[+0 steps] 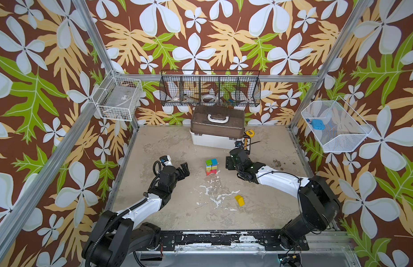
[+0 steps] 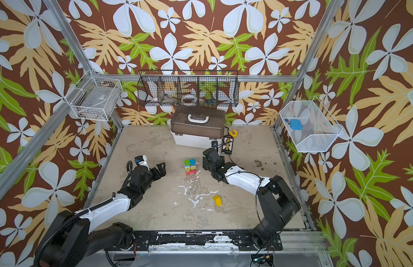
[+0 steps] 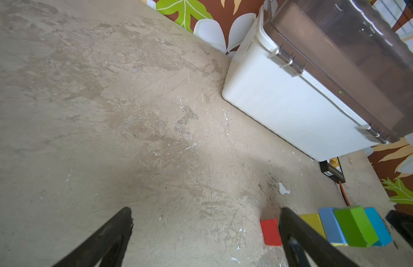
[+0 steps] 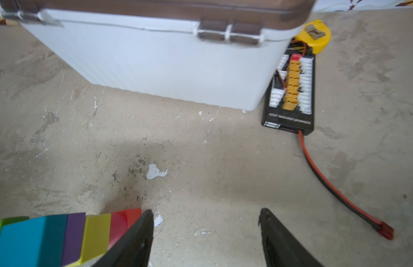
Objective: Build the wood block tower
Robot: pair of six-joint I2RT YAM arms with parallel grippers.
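The tower [image 1: 211, 166] [image 2: 190, 166] stands mid-table in both top views, a short stack of wood blocks with a red piece at the bottom and green and teal cubes on top. A loose yellow block [image 1: 239, 200] [image 2: 217, 200] lies nearer the front, to the right. My left gripper [image 1: 186, 170] [image 3: 206, 222] is open to the left of the tower, which shows beside one finger [image 3: 291, 231] as a green cube [image 3: 355, 226] and red base [image 3: 270, 232]. My right gripper [image 1: 229, 163] [image 4: 205, 222] is open on the tower's [image 4: 50, 238] right, nothing between its fingers.
A white box with a brown lid [image 1: 217, 129] [image 4: 154, 64] stands at the back. Beside it lie a black connector board [image 4: 291, 92], a yellow tape measure [image 4: 314, 37] and a red-black cable [image 4: 328, 182]. Wire baskets [image 1: 210, 90] hang on the walls.
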